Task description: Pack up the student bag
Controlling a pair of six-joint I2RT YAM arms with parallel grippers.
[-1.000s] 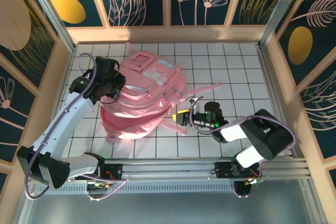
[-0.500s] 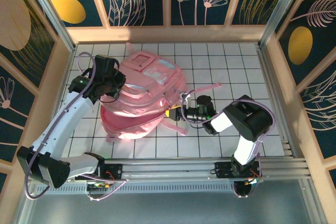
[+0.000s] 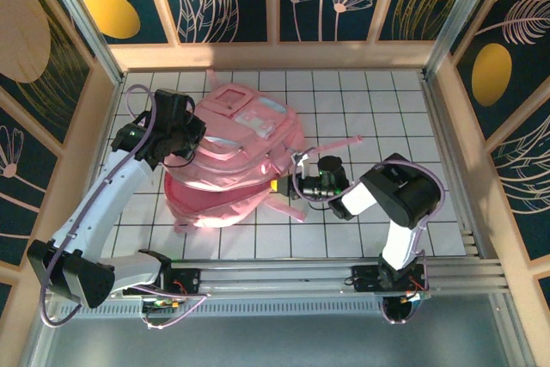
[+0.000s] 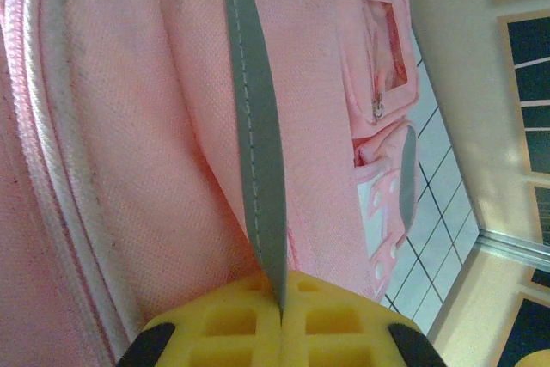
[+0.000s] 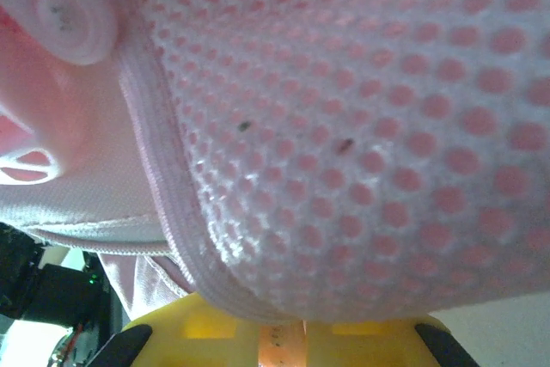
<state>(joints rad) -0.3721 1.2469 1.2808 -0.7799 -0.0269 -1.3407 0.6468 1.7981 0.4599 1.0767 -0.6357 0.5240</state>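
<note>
The left jaws [image 4: 282,307] are clenched on a grey strip [image 4: 258,169] stitched down the front of the student bag [image 3: 241,152], the yellow pads meeting with the strip pinched between them. The right jaws [image 5: 281,333] stand close together at the bound edge of a pink-and-white mesh panel [image 5: 361,126] on the bag's right side. Whether they actually nip that edge I cannot tell.

Seen from above, the bag lies flat on the tiled table [image 3: 387,109], left of centre. Its front pockets face up and a loose strap [image 3: 339,143] trails out to the right. The left arm reaches it from the left, the right arm from the right near the lower edge.

A darker, deep-pink gap across the lower half looks like the main compartment pulled partly open, though nothing inside it can be made out. The small window pocket [image 4: 382,40] appears zipped, and its contents are unclear.

My judgement is that packing is at the stage of holding and opening the bag: both arms are on fabric, neither carries anything to put in, and closing is yet to come
</note>
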